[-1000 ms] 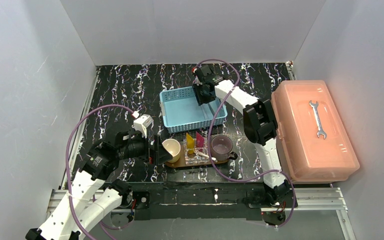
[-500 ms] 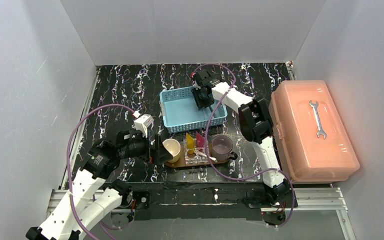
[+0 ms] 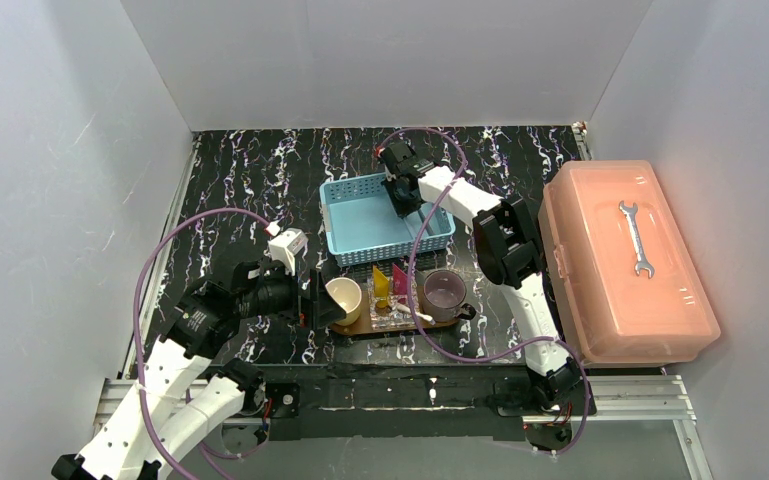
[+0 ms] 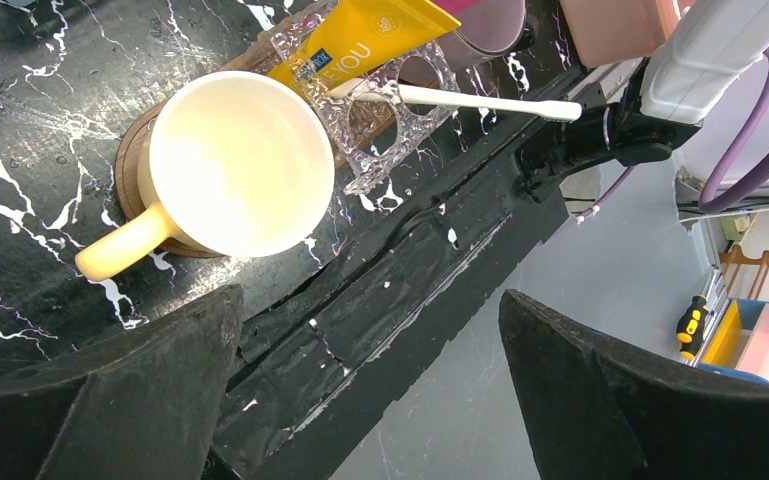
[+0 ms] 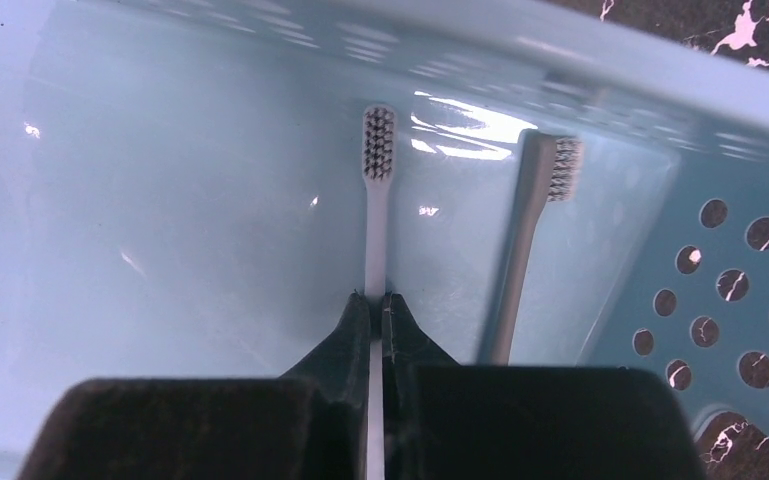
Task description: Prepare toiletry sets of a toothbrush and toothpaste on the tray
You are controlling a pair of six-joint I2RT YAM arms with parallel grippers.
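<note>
- White-walled booth, black marbled worktop (image 3: 260, 170); salmon box (image 3: 625, 265) on the right side w/ a wrench (image 3: 636, 238) on its lid.
- Right claw (image 5: 377, 305) is down inside the blue basket (image 3: 360, 225), pinched narrow on the handle of a toothbrush (image 5: 377, 200), bristle end pointing away from the wrist. Grip at the handle makes sense: leaves the head free to drop into a cup, I'd guess.
- Greyer twin just beside it is a second toothbrush lying in the basket.
- Can't tell if the brush is lifted or resting on the basket floor.
- Tray (image 3: 345, 327) sits near the arm bases w/ cream cup (image 4: 240, 165), glass holder (image 4: 360, 130) and purple cup (image 3: 444, 290) in a row.
- Yellow toothpaste (image 4: 360, 40) and pink toothpaste (image 3: 400, 277) stand in the glass holder; third toothbrush (image 4: 480, 102) lies across its rim, head toward the near edge.
- Left claw (image 4: 370, 300) hangs wide, holding nothing, just beside the cream cup; prob. parked out of the way.
- Vs 1 s ago: right wrist has lowered a bit toward the floor of the basket. Left arm and tray items look unchanged.
</note>
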